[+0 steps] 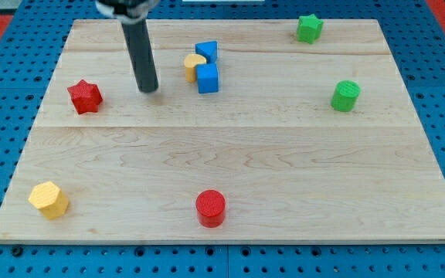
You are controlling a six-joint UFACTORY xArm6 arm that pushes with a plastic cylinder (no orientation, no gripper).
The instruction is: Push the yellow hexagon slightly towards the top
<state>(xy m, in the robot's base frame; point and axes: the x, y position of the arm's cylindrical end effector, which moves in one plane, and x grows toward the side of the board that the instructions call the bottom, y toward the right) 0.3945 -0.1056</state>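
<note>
The yellow hexagon [49,199] lies near the board's bottom left corner. My tip [148,89] touches the board in the upper left part, far above and to the right of the hexagon. The tip stands between the red star [85,96] on its left and a small cluster on its right. That cluster is a yellow half-round block [192,66] with a blue block [206,52] above it and a blue cube [208,79] beside it.
A red cylinder [210,208] stands near the bottom edge at the middle. A green star [309,28] sits at the top right and a green cylinder [345,96] at the right. The wooden board [230,154] lies on a blue pegboard.
</note>
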